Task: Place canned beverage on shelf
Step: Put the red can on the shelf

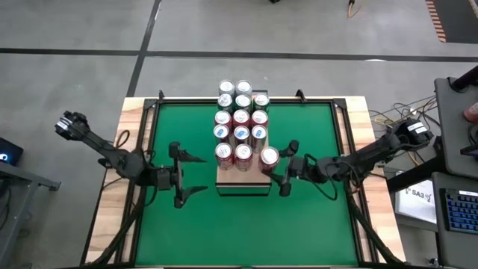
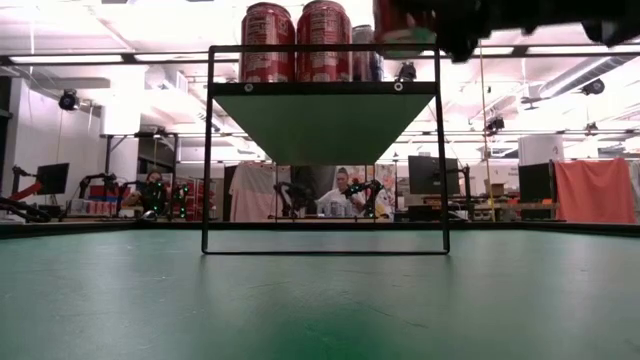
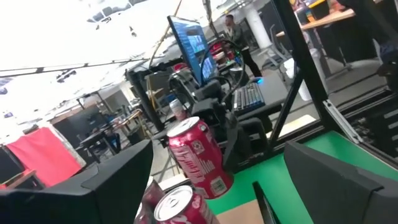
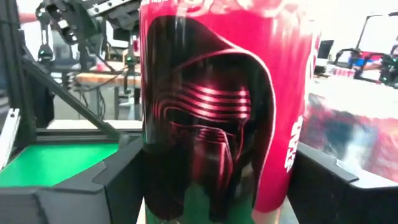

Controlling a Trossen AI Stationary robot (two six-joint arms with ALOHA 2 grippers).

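Red can [image 1: 269,157] clamped between fingers of right gripper [image 1: 286,169], held at right front corner of shelf [image 1: 243,179]; whether its base touches board cannot be told. Two more red cans [image 1: 234,153] stood on shelf to the left of it, block of cans continued beyond. Left gripper [image 1: 181,175] positioned just left of shelf, fingers spread wide, nothing held.

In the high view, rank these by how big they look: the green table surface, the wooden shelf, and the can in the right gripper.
1. Green table surface
2. Wooden shelf
3. Can, held by the right gripper
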